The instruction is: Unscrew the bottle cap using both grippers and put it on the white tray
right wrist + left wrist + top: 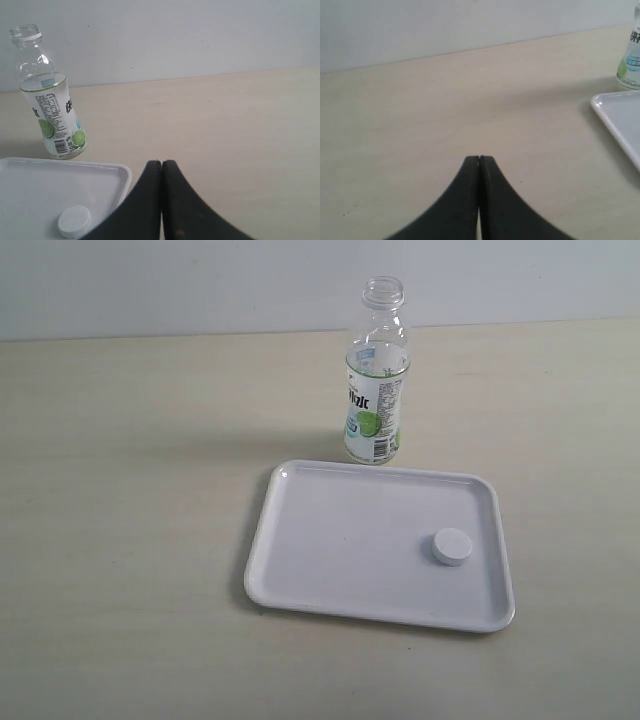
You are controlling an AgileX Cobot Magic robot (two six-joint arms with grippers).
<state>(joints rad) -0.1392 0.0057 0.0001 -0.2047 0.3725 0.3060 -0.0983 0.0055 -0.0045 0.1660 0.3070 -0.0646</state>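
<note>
Lying on the rectangular white plastic tray [300, 580], near its right rim: the small round white plastic screw cap [452, 547].
Clear plastic lime-labelled bottle [376, 390] stands uncapped just beyond the tray's far rim; left gripper [479, 159] and right gripper [162, 162], black, are pressed closed, empty.

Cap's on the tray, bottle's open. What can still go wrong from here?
1. The small clear plastic bottle with the lime label stands uncapped just beyond the flat white rectangular tray's far rim; an arm sweep or tray nudge might tip it.
2. The small round white screw cap lies loose toward one end of the tray; the rim is low, so a bump could slide it out.
</note>
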